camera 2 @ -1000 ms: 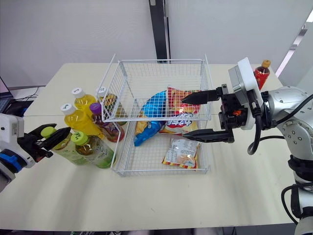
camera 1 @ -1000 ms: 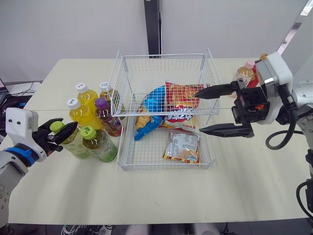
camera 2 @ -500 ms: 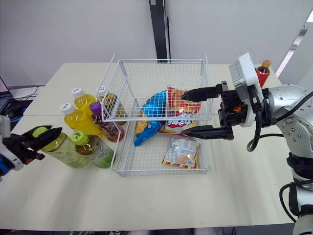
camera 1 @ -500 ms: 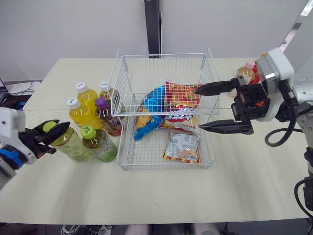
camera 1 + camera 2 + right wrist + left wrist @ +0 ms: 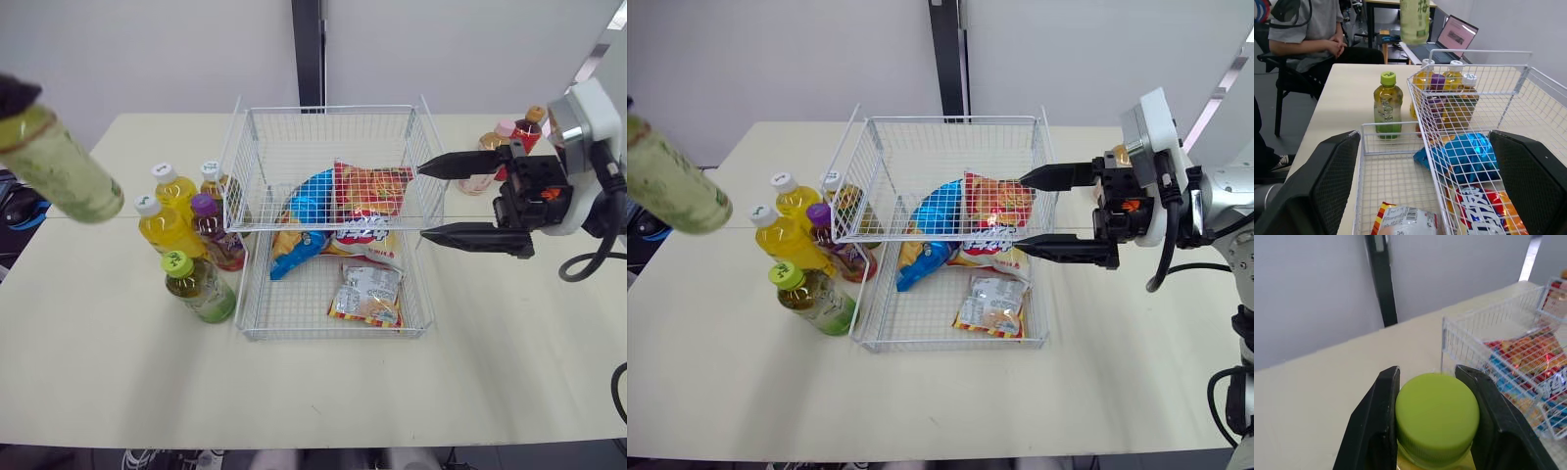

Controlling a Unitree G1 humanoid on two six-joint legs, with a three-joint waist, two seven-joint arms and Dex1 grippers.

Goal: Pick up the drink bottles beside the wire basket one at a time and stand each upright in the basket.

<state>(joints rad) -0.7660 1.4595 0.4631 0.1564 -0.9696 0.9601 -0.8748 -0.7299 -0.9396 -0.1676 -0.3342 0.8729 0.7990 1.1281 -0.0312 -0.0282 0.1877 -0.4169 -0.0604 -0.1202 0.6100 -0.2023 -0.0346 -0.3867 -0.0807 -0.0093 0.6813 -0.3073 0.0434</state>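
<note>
Aloft, green bottle [image 5: 54,162] in left gripper [image 5: 1431,382], clear of basket [image 5: 323,109] rim.

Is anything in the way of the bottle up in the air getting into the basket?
Partly. The green-capped bottle in the left gripper hangs high, seemingly above the bottles standing beside the wire basket. Inside, snack bags cover the middle of the floor; the near left corner looks bare.

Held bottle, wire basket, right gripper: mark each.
held bottle [image 5: 61,168], left eye view, mid-body.
wire basket [image 5: 323,109], left eye view, far top rim.
right gripper [image 5: 422,202], left eye view, midway between fingertips.
</note>
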